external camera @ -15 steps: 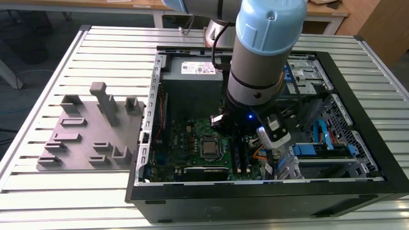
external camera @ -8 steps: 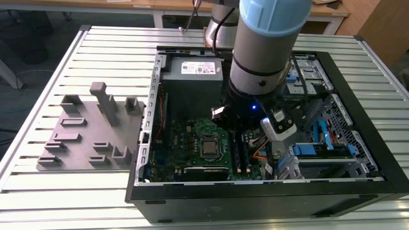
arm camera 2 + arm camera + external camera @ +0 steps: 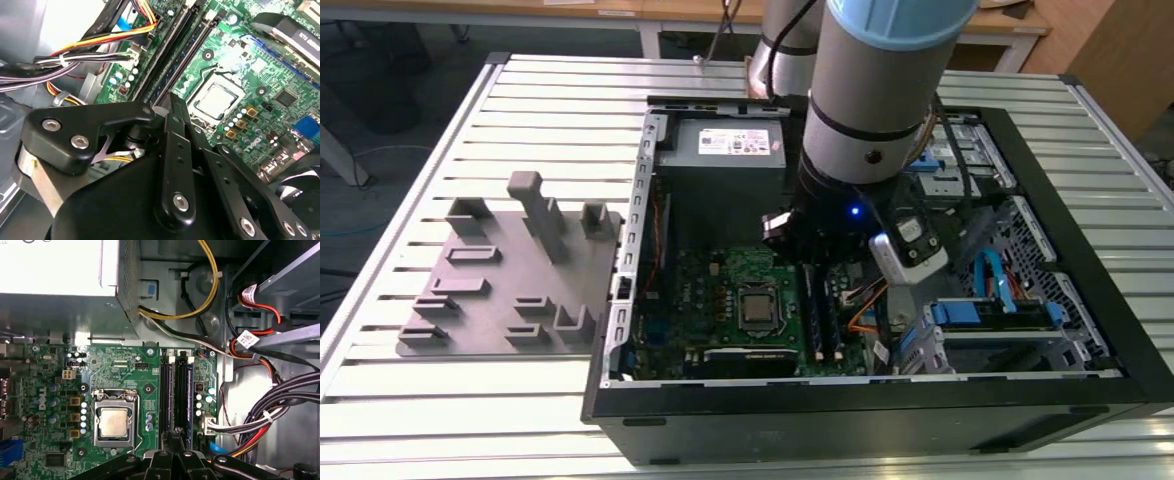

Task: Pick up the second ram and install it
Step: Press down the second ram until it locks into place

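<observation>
Two long dark ram sticks stand side by side in the motherboard's slots, next to the processor socket. I cannot tell which of them is the second ram. Both wrist views show the pair. My gripper hangs inside the open computer case, just above the far end of the sticks. Its black fingers meet at their tips, shut with nothing between them. In the first wrist view the gripper sits over one end of the slots; whether it touches a stick is hidden.
The grey fixture block with upright posts lies on the slatted table, on the exterior view's left of the case. The power supply fills the case's far left corner. Cable bundles and drive bays crowd the side beside the slots.
</observation>
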`<state>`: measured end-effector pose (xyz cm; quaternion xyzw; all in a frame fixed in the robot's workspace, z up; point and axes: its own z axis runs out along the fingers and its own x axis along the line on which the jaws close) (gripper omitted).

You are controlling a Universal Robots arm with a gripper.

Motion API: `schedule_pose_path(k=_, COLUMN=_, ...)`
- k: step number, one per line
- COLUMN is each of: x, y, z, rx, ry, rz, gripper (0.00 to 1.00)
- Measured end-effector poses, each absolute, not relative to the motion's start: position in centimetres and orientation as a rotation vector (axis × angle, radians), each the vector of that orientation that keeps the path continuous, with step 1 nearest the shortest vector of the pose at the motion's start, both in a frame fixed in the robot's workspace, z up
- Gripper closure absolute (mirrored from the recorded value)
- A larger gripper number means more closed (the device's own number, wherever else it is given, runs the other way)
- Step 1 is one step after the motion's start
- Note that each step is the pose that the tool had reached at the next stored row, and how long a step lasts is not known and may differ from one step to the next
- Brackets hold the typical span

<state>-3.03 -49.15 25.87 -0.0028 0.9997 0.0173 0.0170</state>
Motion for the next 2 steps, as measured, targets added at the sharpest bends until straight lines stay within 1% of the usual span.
schedule_pose_path(k=2, x=-3.03, y=-49.15, z=25.88, rx=-0.009, ry=3.107, rz=0.054, gripper=0.93)
